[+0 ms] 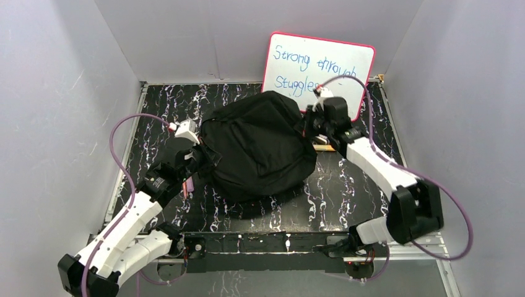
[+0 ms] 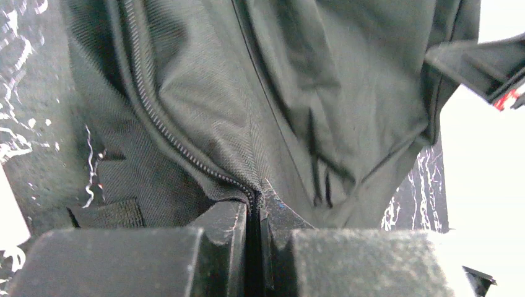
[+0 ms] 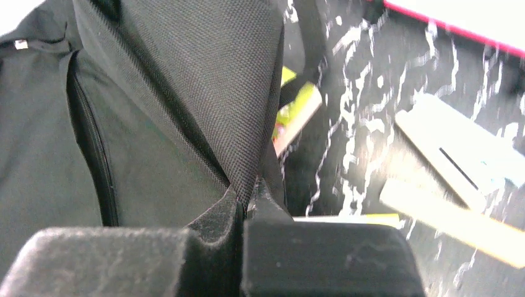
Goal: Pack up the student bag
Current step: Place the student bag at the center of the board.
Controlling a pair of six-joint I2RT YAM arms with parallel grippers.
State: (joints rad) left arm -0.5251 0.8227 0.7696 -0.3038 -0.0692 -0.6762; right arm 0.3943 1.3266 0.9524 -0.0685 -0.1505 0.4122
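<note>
The student bag [image 1: 257,145], a soft black backpack, lies in the middle of the dark marbled table. My left gripper [image 1: 202,156] is at its left edge, shut on a fold of the bag's fabric along a zip [image 2: 186,148]. My right gripper [image 1: 309,127] is at the bag's upper right edge, shut on a pinch of coarse black fabric [image 3: 247,124]. In both wrist views the jaws meet with cloth pinched between the fingertips. The bag [image 2: 278,93] fills the left wrist view, and the bag [image 3: 124,124] covers the left half of the right wrist view.
A pink-framed whiteboard [image 1: 319,65] with blue writing leans on the back wall. Beside the bag's right edge lie a yellow-green booklet [image 3: 297,114], a white flat piece [image 3: 452,158] and a pale wooden ruler [image 3: 458,223]. A pink pen [image 1: 189,185] lies near the left arm. Grey walls enclose the table.
</note>
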